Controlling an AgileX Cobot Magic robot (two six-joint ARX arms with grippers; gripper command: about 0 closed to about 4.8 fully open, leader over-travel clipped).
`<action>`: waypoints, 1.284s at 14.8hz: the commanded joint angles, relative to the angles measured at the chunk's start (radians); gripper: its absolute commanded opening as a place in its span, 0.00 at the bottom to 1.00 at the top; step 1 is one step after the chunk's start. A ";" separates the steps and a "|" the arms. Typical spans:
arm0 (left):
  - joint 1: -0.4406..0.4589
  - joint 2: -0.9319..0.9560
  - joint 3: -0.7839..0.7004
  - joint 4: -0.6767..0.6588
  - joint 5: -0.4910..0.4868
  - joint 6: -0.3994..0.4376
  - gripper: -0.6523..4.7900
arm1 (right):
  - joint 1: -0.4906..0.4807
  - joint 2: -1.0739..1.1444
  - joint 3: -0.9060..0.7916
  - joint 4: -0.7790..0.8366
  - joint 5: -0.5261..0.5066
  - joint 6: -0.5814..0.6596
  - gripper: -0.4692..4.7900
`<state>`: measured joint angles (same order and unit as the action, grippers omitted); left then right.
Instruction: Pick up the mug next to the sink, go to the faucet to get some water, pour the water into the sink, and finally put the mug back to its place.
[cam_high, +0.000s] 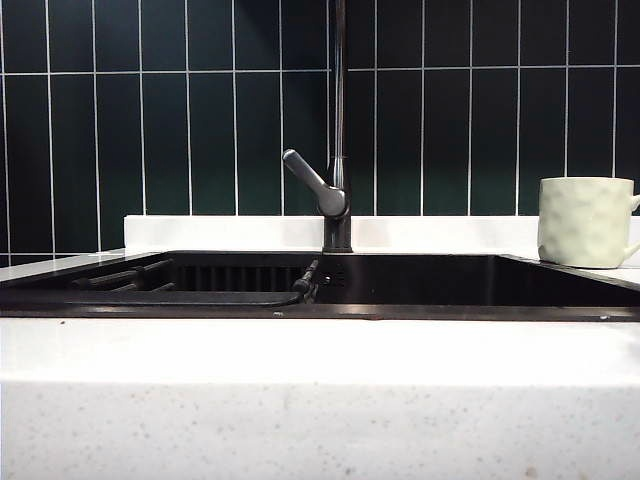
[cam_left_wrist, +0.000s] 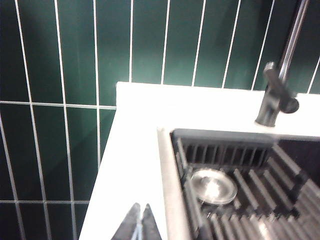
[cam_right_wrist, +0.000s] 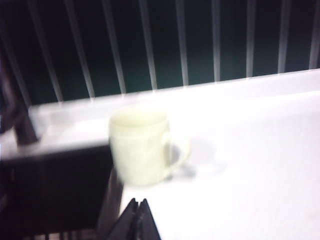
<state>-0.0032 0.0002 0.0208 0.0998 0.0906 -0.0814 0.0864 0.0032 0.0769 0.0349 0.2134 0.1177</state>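
Along the near edge of the white speckled tabletop (cam_high: 320, 400) we see a bare front strip, and beyond it the black sink (cam_high: 450, 285) sunk into the surface, its dark rim running across the whole exterior view. Inside the basin, toward the left end, a ribbed dark rack (cam_left_wrist: 250, 180) lies over a round metal drain (cam_left_wrist: 214, 186). At the sink's far rim, about midway along, stands the faucet (cam_high: 338, 190), a slim dark pipe rising upright with its lever handle angled up and to the left. On the tabletop just past the sink's right end sits the mug (cam_high: 585, 222), cream-white and dimpled, upright, its handle turned away from the basin. Behind everything, a low white ledge meets a wall of dark green tiles (cam_high: 200, 110) with pale grout lines.

Our left gripper (cam_left_wrist: 140, 225) hangs over the tabletop's left edge beside the sink, jaws pressed together on nothing. Our right gripper (cam_right_wrist: 136, 220) hovers near the mug, apart from it, jaws likewise together and empty.
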 joint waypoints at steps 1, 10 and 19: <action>0.000 0.002 0.063 0.010 0.030 -0.024 0.11 | 0.000 0.031 0.118 -0.085 0.040 0.010 0.08; 0.000 0.403 0.345 0.046 0.117 -0.023 0.11 | -0.005 0.678 0.484 -0.195 0.047 0.002 0.08; 0.000 0.662 0.365 0.291 0.234 -0.020 0.23 | -0.158 0.900 0.505 -0.042 0.014 -0.069 0.39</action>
<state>-0.0032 0.6514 0.3824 0.3527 0.3145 -0.1051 -0.0593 0.8917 0.5793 -0.0429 0.2806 0.0513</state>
